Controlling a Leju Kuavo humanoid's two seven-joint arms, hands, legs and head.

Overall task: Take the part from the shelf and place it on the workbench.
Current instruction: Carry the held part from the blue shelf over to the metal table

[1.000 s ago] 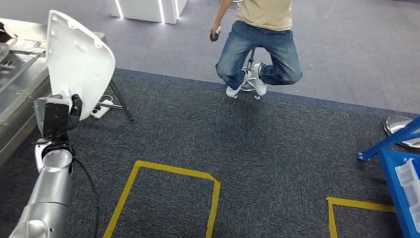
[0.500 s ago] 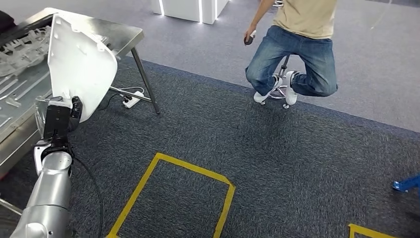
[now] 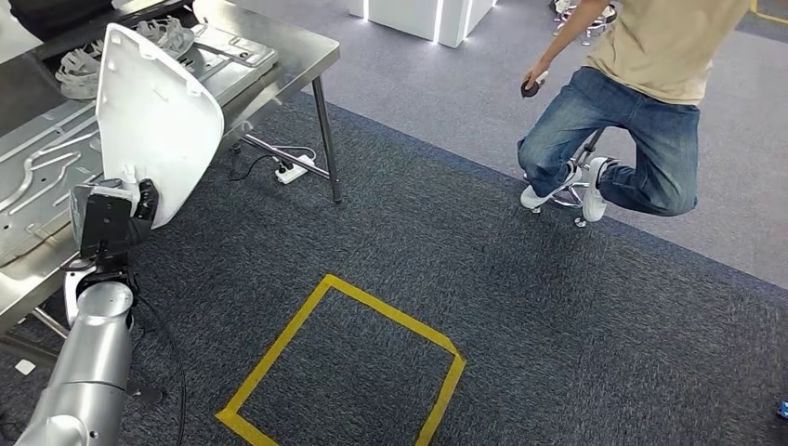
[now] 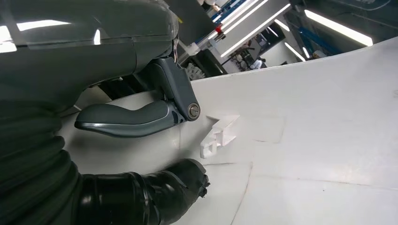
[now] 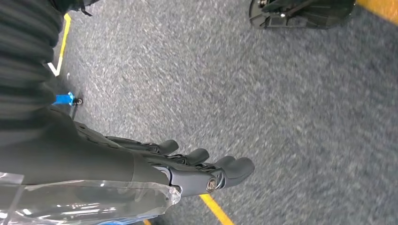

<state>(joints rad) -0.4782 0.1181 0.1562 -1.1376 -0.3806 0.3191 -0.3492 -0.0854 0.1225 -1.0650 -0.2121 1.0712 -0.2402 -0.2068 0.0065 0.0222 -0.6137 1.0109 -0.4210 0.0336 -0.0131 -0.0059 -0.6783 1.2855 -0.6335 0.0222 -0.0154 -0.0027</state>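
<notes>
A large white curved plastic part (image 3: 153, 121) stands upright in my left hand (image 3: 111, 216), which grips its lower edge. The part rises in front of the steel workbench (image 3: 279, 70) at the left of the head view. Close up, the left wrist view has my thumb (image 4: 136, 119) and dark fingers (image 4: 155, 197) pressed on the part's white surface (image 4: 319, 131) beside a small moulded clip (image 4: 219, 135). My right hand (image 5: 187, 168) hangs over the grey carpet, fingers loosely extended and holding nothing.
Several metal stampings (image 3: 56, 167) and white ribbed pieces (image 3: 130, 46) lie on the workbench. A person in jeans (image 3: 641, 121) sits on a stool at the back right. A yellow tape square (image 3: 344, 372) marks the carpet. A power strip (image 3: 293, 172) lies under the bench.
The camera has turned left: the workbench has come further into view, while the person and the tape square have slid right. My left hand keeps its hold on the white part.
</notes>
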